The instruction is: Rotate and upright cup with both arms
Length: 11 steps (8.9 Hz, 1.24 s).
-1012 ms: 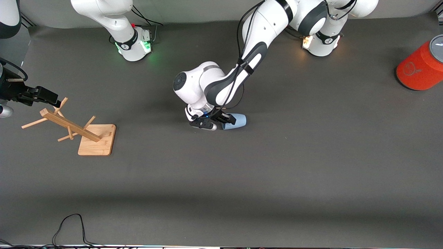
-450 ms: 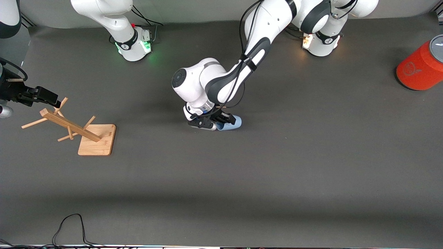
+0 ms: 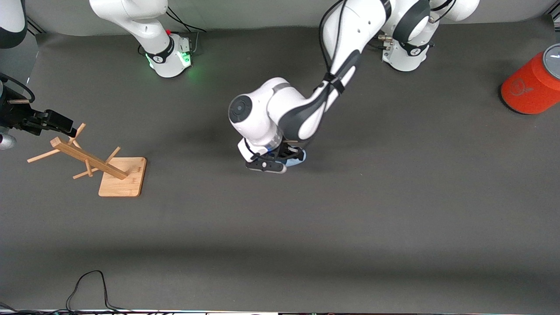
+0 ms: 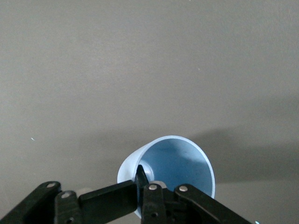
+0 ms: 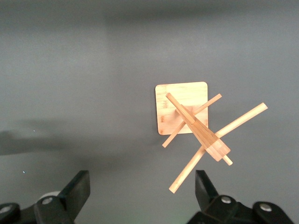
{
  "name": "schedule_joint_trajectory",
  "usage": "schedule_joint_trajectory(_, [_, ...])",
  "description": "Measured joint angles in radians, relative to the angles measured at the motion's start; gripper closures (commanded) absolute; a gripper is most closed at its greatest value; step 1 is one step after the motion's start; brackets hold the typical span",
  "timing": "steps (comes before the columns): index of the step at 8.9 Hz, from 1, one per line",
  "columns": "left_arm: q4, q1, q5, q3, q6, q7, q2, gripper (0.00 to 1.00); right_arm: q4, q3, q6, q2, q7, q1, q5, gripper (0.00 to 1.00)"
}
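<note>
Jaws of the left gripper [image 3: 292,158] are pinching the rim of the pale-blue cup [image 4: 175,164], one finger [image 4: 141,176] reaching inside its mouth and the other pressing outside. That cup [image 3: 298,159] is hanging low over the middle of the dark bench [image 3: 350,218], mostly hidden beneath the wrist. Off toward the right arm's end, the right gripper [image 3: 65,127] is waiting above the wooden peg rack [image 3: 94,162], its jaws spreading wide with nothing between them. An orange cylinder [image 3: 527,89] is standing at the left arm's end.
</note>
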Motion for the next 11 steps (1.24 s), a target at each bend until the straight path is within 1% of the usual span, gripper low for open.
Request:
schedule_joint_trajectory(2, [0.002,0.061,-0.095,-0.001,0.014,0.007,-0.028,1.0,0.0,0.0,0.0,0.0,0.0,0.0,0.0,0.0])
schedule_joint_trajectory(3, [0.002,0.081,-0.122,-0.001,0.033,0.009,-0.037,1.0,0.0,0.0,0.0,0.0,0.0,0.0,0.0,0.0])
schedule_joint_trajectory(6, [-0.011,0.093,-0.145,-0.005,0.091,0.011,-0.049,1.0,0.0,0.0,0.001,0.0,0.0,0.0,0.0,0.0])
schedule_joint_trajectory(7, [-0.051,0.094,-0.15,-0.007,0.152,0.012,-0.06,1.0,0.0,0.0,0.001,0.0,0.0,0.001,0.0,0.0])
schedule_joint_trajectory(9, [-0.229,0.101,-0.183,-0.006,0.31,0.027,-0.132,1.0,0.0,0.0,0.001,0.0,0.0,0.001,0.0,0.0])
schedule_joint_trajectory(11, [-0.384,0.124,-0.223,-0.004,0.414,0.053,-0.201,1.0,0.0,0.0,0.001,0.0,0.0,0.002,0.0,0.0])
